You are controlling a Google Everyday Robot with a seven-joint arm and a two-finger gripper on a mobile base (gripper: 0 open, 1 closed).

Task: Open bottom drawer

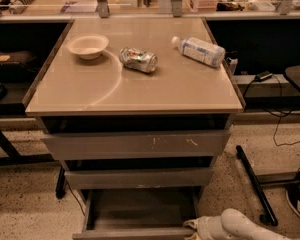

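Observation:
The bottom drawer [135, 232] of the grey cabinet is pulled out toward me, and its shallow grey tray [140, 209] shows inside. Its front edge sits at the bottom of the view. Above it are the mid-sized drawer front [138, 178] and the widest drawer front [136, 144] with pale scratch marks, both closed. My gripper [195, 227] is at the drawer front's right end, at the bottom of the view, on the end of the white arm [240, 226].
On the tan tabletop [135, 86] lie a white bowl [88, 45], a crushed can [138, 59] and a plastic bottle [199, 50] on its side. A black table leg [255, 184] and cables [282, 119] lie on the floor to the right. Shelves stand behind.

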